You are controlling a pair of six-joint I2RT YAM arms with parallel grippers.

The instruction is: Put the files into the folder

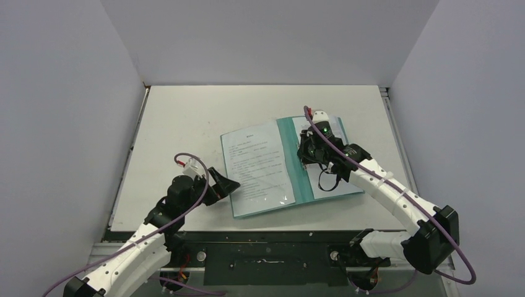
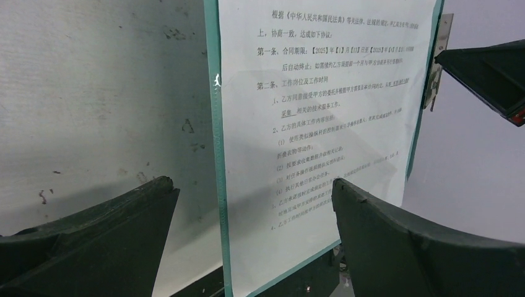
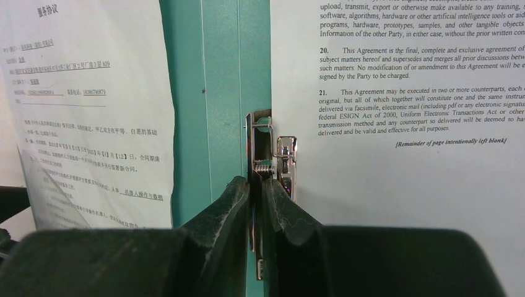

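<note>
1. The right end effector [image 3: 255,182] is clenched on the silver fastener clip [image 3: 272,148]. Its two dark fingers [image 3: 223,210] are pressed together with the clip's metal strip pinched between them.
2. The fastener clip sits on the inner spine of the teal folder [image 3: 204,93], at the left edge of the English-text sheet [image 3: 402,93].
3. The English-text sheet lies flat on the folder's right flap. Its last printed line reads that the remainder of the page is left blank.
4. The left end effector [image 2: 254,192] is released. Its fingers [image 2: 124,229] are spread wide, one over the bare worktop [image 2: 93,93] and the other over the Chinese-text sheet [image 2: 322,124].
5. The Chinese-text sheet rests on the folder's left flap, with a teal border showing along its outer edge.
6. From above, the folder [image 1: 291,161] is held open above the white worktop [image 1: 186,124], right of centre and slightly skewed.
7. The left end effector [image 1: 226,184] hovers at the folder's near left edge, while the right end effector [image 1: 308,151] holds up the spine from the right.
</note>
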